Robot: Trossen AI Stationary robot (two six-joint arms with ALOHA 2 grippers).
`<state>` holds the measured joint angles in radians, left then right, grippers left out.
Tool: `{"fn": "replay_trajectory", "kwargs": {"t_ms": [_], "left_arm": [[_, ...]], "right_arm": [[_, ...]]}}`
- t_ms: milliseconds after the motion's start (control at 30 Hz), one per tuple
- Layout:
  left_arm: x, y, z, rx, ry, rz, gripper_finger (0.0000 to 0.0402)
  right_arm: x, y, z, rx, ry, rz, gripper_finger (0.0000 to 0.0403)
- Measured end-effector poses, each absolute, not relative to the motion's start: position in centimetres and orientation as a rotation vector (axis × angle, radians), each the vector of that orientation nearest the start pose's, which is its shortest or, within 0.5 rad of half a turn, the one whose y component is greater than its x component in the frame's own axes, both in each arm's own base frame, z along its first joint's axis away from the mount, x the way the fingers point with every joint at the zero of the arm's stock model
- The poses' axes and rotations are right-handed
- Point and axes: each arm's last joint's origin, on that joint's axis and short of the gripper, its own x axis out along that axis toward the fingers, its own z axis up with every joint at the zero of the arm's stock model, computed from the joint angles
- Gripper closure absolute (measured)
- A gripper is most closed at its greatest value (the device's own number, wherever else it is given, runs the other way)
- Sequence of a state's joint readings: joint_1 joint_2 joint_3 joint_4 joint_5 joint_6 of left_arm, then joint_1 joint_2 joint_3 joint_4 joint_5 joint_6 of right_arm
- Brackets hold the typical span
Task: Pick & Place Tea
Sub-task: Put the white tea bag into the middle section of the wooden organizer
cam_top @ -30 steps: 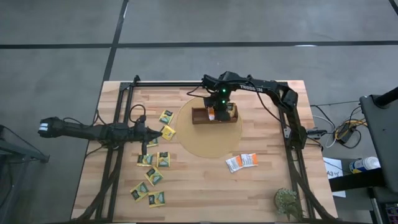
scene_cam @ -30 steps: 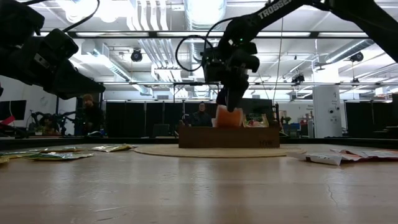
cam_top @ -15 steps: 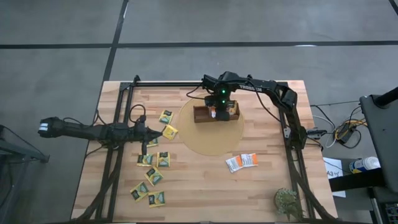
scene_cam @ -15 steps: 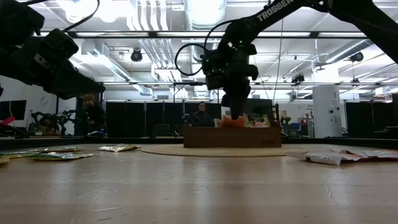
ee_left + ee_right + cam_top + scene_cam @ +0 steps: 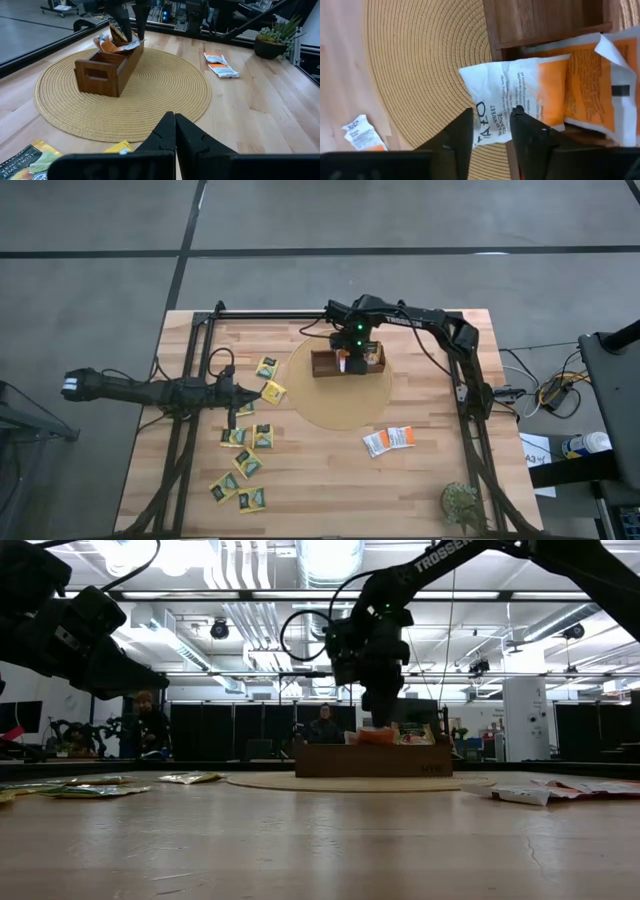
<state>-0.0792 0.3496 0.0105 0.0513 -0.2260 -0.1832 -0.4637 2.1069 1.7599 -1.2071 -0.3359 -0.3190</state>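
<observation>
My right gripper [image 5: 345, 360] stands open, pointing steeply down over the brown wooden tray [image 5: 365, 367] on the round woven mat [image 5: 340, 408]. Just below its fingers lies a white-and-orange tea packet [image 5: 515, 95]. The packet's orange end rests in the tray on another orange packet [image 5: 590, 85], and its white end sticks out over the tray's wall. Whether the fingers still touch it does not show. My left gripper [image 5: 174, 120] waits shut above the table's left half, beside a yellow packet [image 5: 271, 391]. Several yellow-green packets [image 5: 247, 437] lie on the left.
Two white-and-orange packets [image 5: 388, 440] lie on the bare wood to the right of the mat. A potted plant [image 5: 462, 505] stands at the near right corner. Black frame rails [image 5: 196, 395] run along both sides. People [image 5: 148, 720] are in the room behind.
My right gripper has rolled at the wrist while staying over the tray. The orange packet, which hung upright below its fingers a second ago, has sunk into the tray and now lies there with only its top showing above the wall.
</observation>
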Motion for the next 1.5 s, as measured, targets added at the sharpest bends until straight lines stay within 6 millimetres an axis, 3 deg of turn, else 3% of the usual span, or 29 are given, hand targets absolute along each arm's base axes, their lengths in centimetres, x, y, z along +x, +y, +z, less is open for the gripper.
{"fn": "replay_trajectory", "kwargs": {"t_ms": [267,500,767,1100,1200,1300,1433,1500], "left_arm": [[11.5,-0.3,14.2,-0.138,0.27,0.171,0.0402],[11.5,-0.3,14.2,-0.138,0.27,0.172,0.0402],[11.5,-0.3,14.2,-0.138,0.271,0.172,0.0402],[11.5,-0.3,14.2,-0.138,0.27,0.171,0.0402],[11.5,-0.3,14.2,-0.138,0.27,0.171,0.0402],[11.5,-0.3,14.2,-0.138,0.27,0.172,0.0402],[11.5,-0.3,14.2,-0.138,0.271,0.171,0.0402],[11.5,-0.3,14.2,-0.138,0.27,0.171,0.0402]], "right_arm": [[36.5,-17.2,23.0,0.406,1.456,0.093,0.0225],[37.0,-16.8,25.0,0.455,1.442,0.037,0.022],[38.1,-14.1,25.1,0.46,1.453,0.046,0.0221],[39.8,-10.6,24.9,0.621,1.447,-0.109,0.0225],[40.8,-8.4,24.9,0.417,1.399,-0.246,0.0224],[41.6,-5.5,25.1,0.095,1.307,-0.555,0.0222],[40.8,-1.3,25.3,-0.298,1.123,-0.938,0.0225],[39.4,0.1,25.5,-0.367,1.0,-1.098,0.0227]]}}
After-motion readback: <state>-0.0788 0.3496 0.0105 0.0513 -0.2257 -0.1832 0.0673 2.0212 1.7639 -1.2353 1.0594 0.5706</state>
